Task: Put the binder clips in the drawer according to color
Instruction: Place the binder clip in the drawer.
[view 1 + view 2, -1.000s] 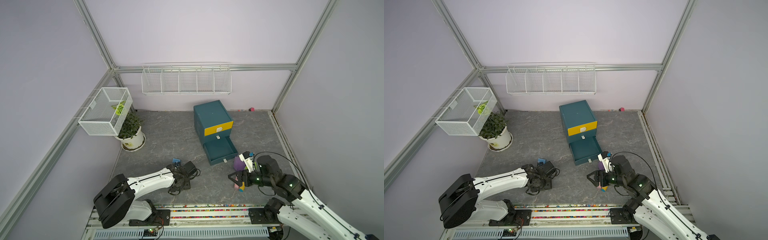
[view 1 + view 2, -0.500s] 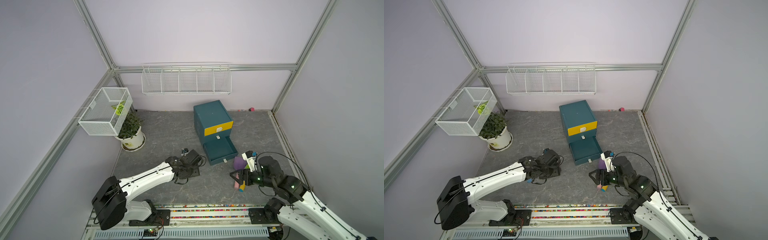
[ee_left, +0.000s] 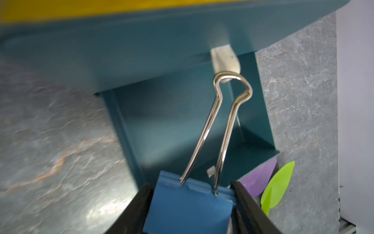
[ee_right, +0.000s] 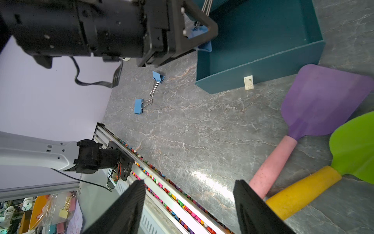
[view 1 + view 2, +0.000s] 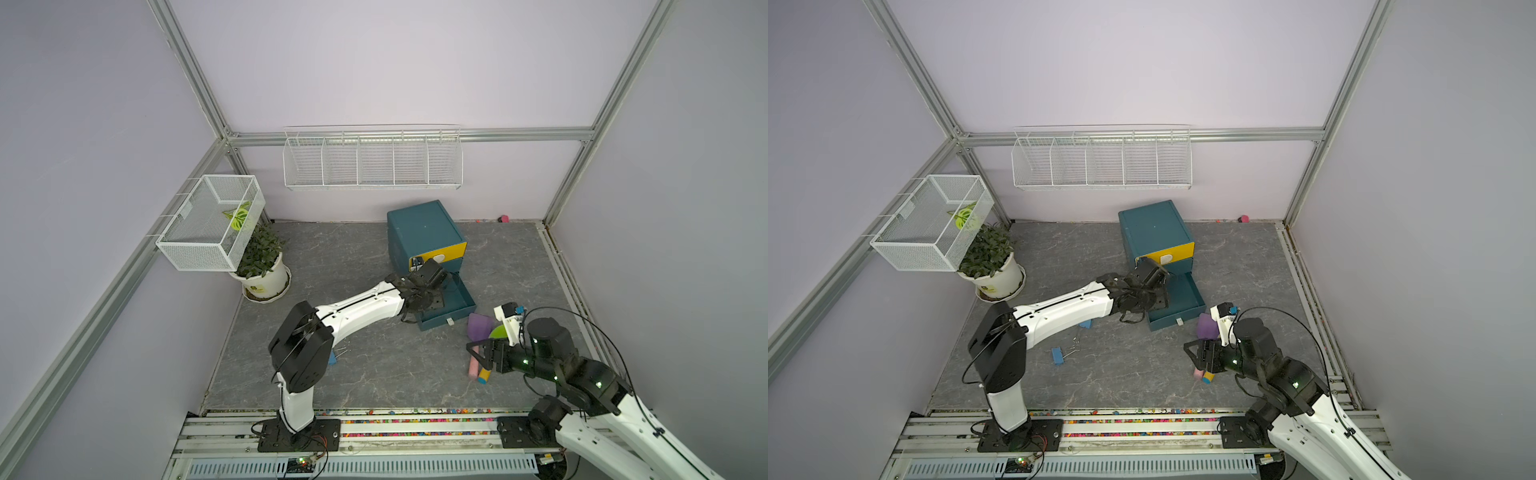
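I am holding the left gripper (image 3: 190, 186) pinched on a blue binder clip (image 3: 188, 204), its black fingers pressing on the two ends of the folded body while the paired wire handles (image 3: 222, 125) are pointing toward the cabinet (image 5: 419, 232). The clip is hanging above the open teal drawer (image 5: 451, 318), the lowest one, pulled out below the yellow drawer front (image 5: 449, 251). In the right wrist view it is sitting close to the drawer's left wall, near the far corner. To do this step well, I judge that I should be shifting it a little rightward over the bare drawer bottom and lowering it before spreading the fingers, so that the springy handles are not catching the thin rim and tipping the clip out. The body is smooth painted sheet metal and the handles are polished silver wire, so it is likely to slide or bounce on the hard drawer floor. The right gripper (image 4: 189, 188) is standing spread and empty over the grey marbled floor (image 4: 202, 131), beside the purple shovel (image 4: 323, 97) and the green shovel (image 4: 356, 145). Two loose blue clips (image 5: 1057, 356) are lying on the floor, left of the drawer and nearer.
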`<act>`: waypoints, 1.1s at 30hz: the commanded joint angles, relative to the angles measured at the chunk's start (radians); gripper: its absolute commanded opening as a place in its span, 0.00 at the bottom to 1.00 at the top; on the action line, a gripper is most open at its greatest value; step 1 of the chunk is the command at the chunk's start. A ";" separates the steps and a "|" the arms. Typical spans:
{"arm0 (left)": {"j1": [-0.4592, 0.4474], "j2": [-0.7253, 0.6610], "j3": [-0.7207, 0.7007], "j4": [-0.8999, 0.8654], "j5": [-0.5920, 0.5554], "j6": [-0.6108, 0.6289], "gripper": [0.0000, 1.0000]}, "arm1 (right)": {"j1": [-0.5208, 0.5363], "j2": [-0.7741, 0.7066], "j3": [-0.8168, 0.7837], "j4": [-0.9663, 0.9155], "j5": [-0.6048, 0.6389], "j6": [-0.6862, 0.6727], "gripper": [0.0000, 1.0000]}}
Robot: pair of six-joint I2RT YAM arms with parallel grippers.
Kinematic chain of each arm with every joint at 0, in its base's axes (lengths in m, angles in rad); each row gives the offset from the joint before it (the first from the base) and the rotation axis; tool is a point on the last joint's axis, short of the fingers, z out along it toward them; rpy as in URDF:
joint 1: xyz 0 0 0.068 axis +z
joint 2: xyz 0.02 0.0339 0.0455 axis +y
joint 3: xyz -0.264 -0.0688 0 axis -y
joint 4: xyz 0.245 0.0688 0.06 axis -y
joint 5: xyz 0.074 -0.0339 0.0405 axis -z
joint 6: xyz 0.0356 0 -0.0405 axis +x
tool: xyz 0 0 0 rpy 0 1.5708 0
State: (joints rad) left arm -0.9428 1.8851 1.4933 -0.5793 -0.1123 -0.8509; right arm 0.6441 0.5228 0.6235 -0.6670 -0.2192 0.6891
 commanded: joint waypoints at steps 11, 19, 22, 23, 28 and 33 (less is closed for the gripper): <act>-0.005 0.063 0.039 -0.060 0.007 -0.008 0.63 | 0.008 -0.009 -0.011 -0.006 0.037 0.015 0.75; -0.008 0.034 0.049 -0.072 -0.002 -0.006 0.76 | 0.007 -0.009 -0.013 -0.008 0.047 0.021 0.75; -0.010 -0.033 0.007 -0.071 -0.033 -0.013 0.76 | 0.008 -0.010 -0.012 -0.006 0.049 0.023 0.75; -0.009 -0.068 -0.017 -0.075 -0.052 -0.018 0.75 | 0.008 -0.011 -0.011 -0.007 0.047 0.021 0.75; 0.013 -0.231 -0.179 -0.142 -0.144 -0.032 0.75 | 0.008 -0.010 -0.019 0.009 0.045 0.021 0.75; 0.155 -0.379 -0.424 -0.145 -0.107 -0.003 0.82 | 0.008 -0.006 -0.028 0.032 0.038 0.021 0.76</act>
State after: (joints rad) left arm -0.8566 1.5249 1.1629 -0.6743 -0.2066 -0.8742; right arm 0.6441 0.5140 0.6167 -0.6643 -0.1837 0.7029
